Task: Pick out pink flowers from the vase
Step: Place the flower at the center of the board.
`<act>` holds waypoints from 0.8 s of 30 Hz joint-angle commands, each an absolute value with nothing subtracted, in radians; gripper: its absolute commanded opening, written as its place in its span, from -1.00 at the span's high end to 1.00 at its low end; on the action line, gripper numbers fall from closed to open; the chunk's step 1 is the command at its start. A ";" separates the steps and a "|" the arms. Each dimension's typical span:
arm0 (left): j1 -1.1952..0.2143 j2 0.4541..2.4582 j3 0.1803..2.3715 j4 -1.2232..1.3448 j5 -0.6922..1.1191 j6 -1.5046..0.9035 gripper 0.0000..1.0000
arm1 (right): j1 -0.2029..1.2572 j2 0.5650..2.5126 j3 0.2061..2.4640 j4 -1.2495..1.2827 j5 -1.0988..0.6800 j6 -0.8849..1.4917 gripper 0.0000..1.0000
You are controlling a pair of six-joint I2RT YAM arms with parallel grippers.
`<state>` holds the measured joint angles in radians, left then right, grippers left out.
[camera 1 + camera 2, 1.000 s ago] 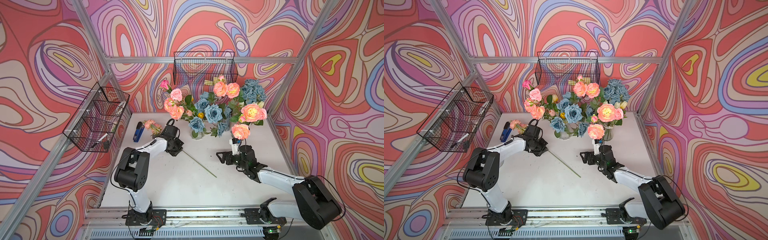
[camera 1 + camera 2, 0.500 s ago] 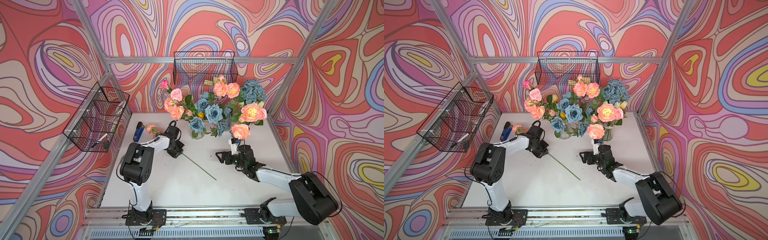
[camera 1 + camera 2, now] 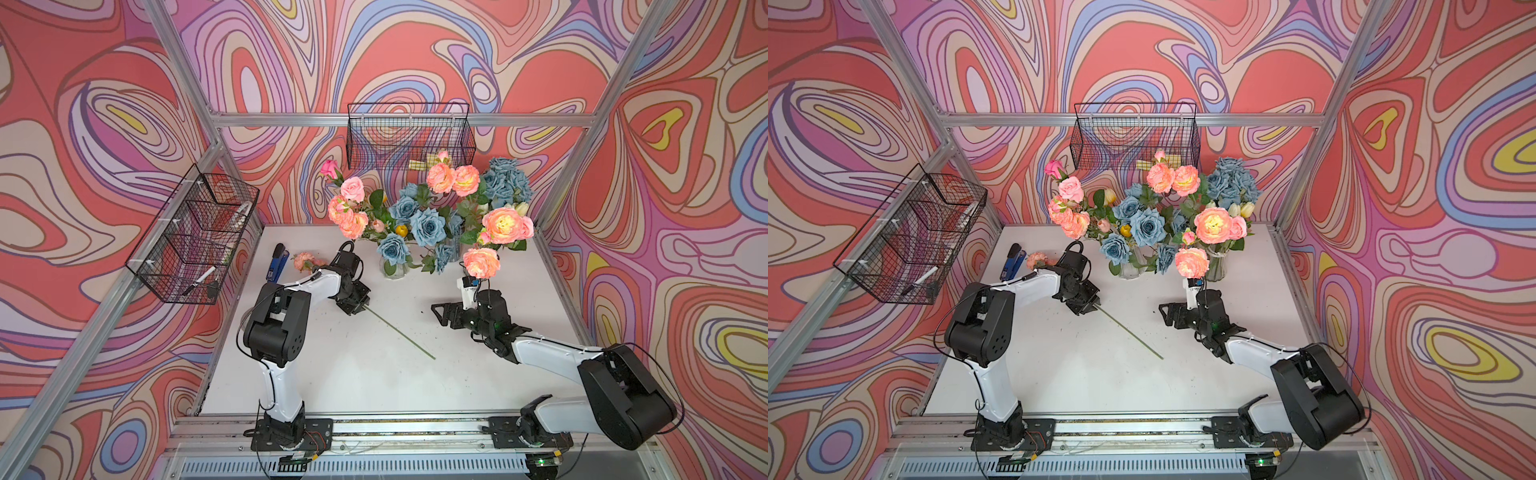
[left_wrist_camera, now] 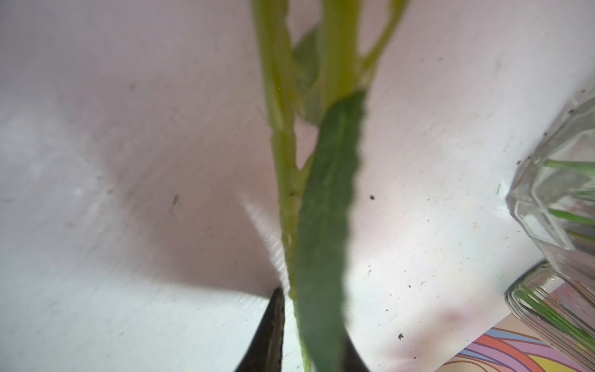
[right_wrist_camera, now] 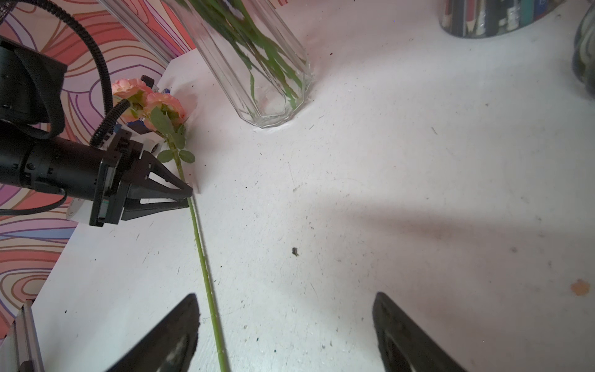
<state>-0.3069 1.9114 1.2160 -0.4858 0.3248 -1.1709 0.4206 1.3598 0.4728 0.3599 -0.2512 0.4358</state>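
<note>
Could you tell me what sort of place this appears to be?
Probably a robot-lab test cell: an aluminium frame, swirl-printed wall panels, and a left arm and right arm mounted on a rail at a white table.

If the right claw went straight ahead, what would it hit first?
Likely bare table, short of the glass vase; the pink flower's stem runs along its path's edge. Depth is unclear.

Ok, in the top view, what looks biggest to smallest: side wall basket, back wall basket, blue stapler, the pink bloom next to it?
1. Side wall basket, though probably nearer the camera.
2. Back wall basket.
3. Blue stapler and the pink bloom beside it: too alike to rank.
</note>
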 commanded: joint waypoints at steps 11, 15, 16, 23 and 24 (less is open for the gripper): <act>-0.305 1.847 1.228 -0.621 0.289 -1.147 -0.26 | 0.424 1.343 0.459 0.383 -0.241 0.439 -0.72; -0.305 1.818 1.249 -0.678 0.262 -1.116 -0.34 | 0.424 1.338 0.456 0.380 -0.236 0.437 -0.72; -0.305 1.807 1.248 -0.685 0.257 -1.108 -0.36 | 0.423 1.338 0.455 0.379 -0.235 0.437 -0.72; -0.309 1.709 1.181 -0.600 0.238 -0.947 -0.36 | 0.424 1.348 0.461 0.382 -0.242 0.437 -0.72; -0.308 1.688 1.165 -0.580 0.243 -0.927 -0.34 | 0.424 1.348 0.462 0.383 -0.241 0.438 -0.72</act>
<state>-0.3069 1.7424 1.2015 -0.5968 0.2684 -1.0157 0.4206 1.3552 0.4709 0.3676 -0.2470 0.4374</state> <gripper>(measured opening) 0.678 0.858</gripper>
